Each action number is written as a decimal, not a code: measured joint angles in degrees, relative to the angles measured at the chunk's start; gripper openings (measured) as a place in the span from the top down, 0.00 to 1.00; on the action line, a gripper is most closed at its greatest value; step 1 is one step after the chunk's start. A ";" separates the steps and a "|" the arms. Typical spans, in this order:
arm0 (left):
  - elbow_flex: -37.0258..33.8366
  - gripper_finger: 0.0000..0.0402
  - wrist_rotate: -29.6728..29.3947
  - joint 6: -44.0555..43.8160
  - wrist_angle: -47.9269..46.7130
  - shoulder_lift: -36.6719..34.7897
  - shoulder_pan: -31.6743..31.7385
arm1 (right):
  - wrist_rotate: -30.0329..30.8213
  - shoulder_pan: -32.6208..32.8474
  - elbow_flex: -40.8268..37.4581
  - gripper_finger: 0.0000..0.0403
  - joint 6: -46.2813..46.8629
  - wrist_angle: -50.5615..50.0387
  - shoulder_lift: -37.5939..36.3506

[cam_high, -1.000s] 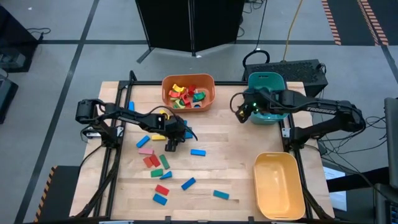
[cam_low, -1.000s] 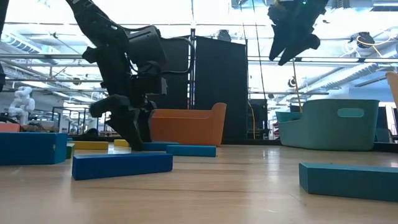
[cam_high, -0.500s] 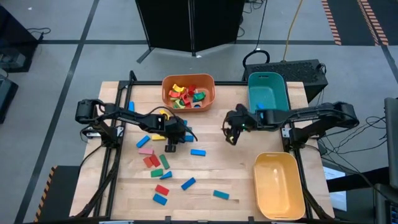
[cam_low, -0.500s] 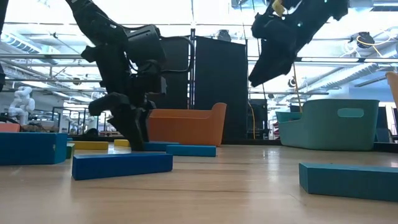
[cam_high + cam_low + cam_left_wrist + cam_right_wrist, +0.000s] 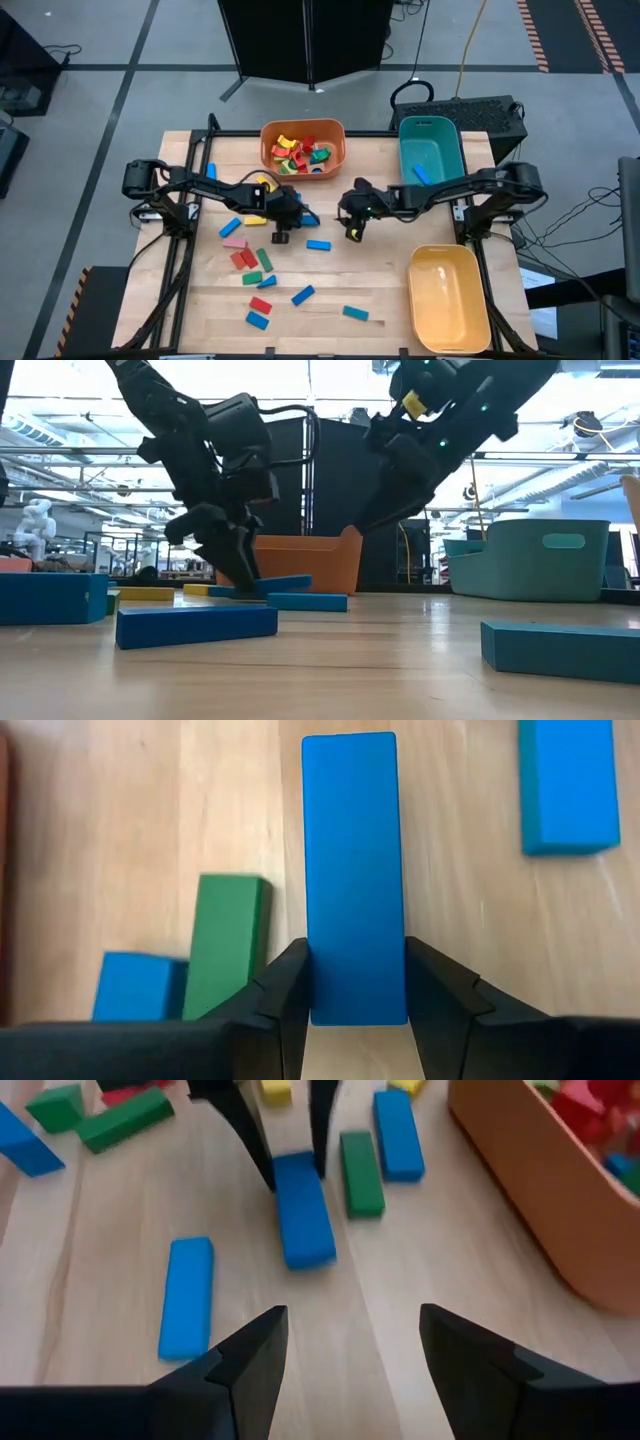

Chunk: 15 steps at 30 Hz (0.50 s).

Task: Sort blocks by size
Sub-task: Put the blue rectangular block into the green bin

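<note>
Blue block (image 5: 354, 870) is clamped at one end between the left gripper's (image 5: 355, 982) fingers, mid-table, just in front of the orange bin (image 5: 336, 150). Right gripper (image 5: 352, 1342) is held wide and empty nearby, above the wood. Other blocks (image 5: 255, 262) lie scattered beside.

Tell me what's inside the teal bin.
The teal bin holds one blue block lying near its front end in the high view. The rest of its floor looks bare; the right arm covers its front end.
</note>
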 joint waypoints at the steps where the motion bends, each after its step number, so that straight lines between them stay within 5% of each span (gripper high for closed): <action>1: 0.00 0.68 0.00 0.02 0.44 0.00 0.00 | 0.02 0.00 0.00 0.47 -0.87 1.56 0.79; 15: 0.46 0.68 0.00 0.04 7.93 -0.04 0.00 | -0.22 0.00 0.09 0.47 -3.95 9.56 4.21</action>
